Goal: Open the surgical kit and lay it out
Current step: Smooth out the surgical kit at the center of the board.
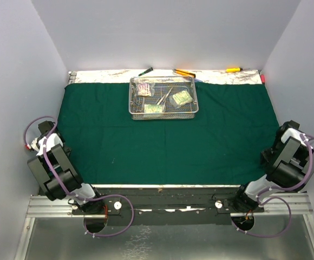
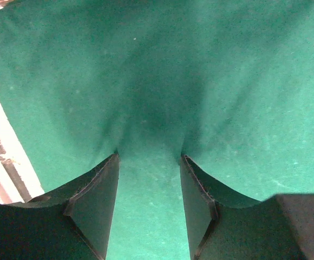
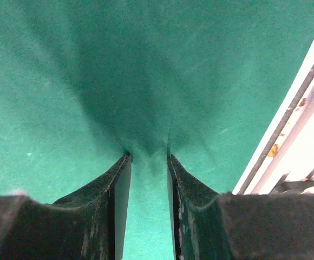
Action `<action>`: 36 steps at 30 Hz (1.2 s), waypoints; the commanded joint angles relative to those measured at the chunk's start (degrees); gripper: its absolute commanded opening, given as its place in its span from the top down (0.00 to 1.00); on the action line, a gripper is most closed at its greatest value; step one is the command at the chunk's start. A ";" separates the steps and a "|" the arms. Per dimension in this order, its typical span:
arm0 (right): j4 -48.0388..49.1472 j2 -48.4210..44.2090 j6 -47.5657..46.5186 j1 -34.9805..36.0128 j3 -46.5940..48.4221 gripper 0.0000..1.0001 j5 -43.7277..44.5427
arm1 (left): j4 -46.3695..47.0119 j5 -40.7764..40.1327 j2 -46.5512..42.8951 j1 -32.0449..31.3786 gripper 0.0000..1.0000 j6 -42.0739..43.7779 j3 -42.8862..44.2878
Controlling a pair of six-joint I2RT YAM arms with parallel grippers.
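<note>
Currently my left gripper (image 2: 149,157) and right gripper (image 3: 148,154) both hang released, jaws apart and holding nothing, low over the near corners of the green cloth (image 1: 162,151) spread flat on the table (image 1: 162,188). The wire-mesh tray (image 1: 131,100) sits far across it, packets (image 1: 181,97) and steel instruments (image 1: 165,97) inside. Reaching in, I could snag the mesh or drag the cloth, sliding the tray and spilling its contents.
</note>
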 commanded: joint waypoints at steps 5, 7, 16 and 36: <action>-2.84 -8.05 1.16 5.87 4.84 0.63 2.72 | -6.21 2.49 -4.91 -2.42 0.50 1.41 7.48; -3.31 -9.00 1.55 10.51 8.62 0.61 4.12 | -6.12 3.32 -5.10 -4.83 0.50 1.79 10.22; 19.64 3.19 -16.02 22.05 26.10 0.57 -6.78 | -0.55 9.06 1.50 -13.02 0.50 6.93 19.09; 28.34 51.66 -62.42 27.75 71.13 0.64 -11.27 | 12.59 14.39 25.47 -22.03 0.51 5.93 34.88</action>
